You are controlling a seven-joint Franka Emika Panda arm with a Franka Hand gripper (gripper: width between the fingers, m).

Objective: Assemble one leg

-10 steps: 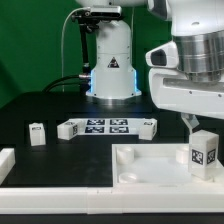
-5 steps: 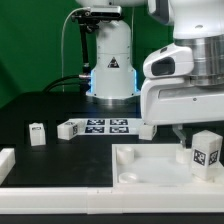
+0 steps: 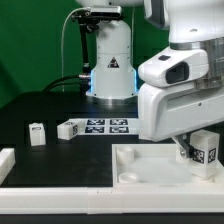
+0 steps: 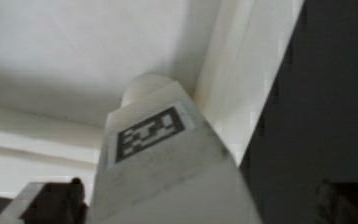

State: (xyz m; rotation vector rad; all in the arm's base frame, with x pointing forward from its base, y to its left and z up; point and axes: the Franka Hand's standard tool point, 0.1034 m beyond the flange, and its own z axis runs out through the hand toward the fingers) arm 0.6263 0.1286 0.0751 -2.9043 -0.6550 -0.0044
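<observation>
A leg [image 3: 206,152], a small white block with a black-and-white tag, stands upright on the right part of the large white panel [image 3: 150,166]. My gripper [image 3: 194,147] has come down right at this leg, and the hand hides its far side. In the wrist view the leg [image 4: 167,160] rises between my two dark fingertips [image 4: 51,202]. One fingertip is close beside it and the other stands apart across a dark gap. The jaws are open around the leg. A second leg [image 3: 37,133] stands alone at the exterior view's left.
The marker board [image 3: 100,126] lies behind the panel, its right end hidden by my hand. A white part [image 3: 5,160] sits at the exterior view's left edge. The robot base [image 3: 110,65] stands at the back.
My hand has come down and shifted toward the exterior view's left, closing in on the leg on the panel. It now covers the marker board's right end. The leg has not moved.
</observation>
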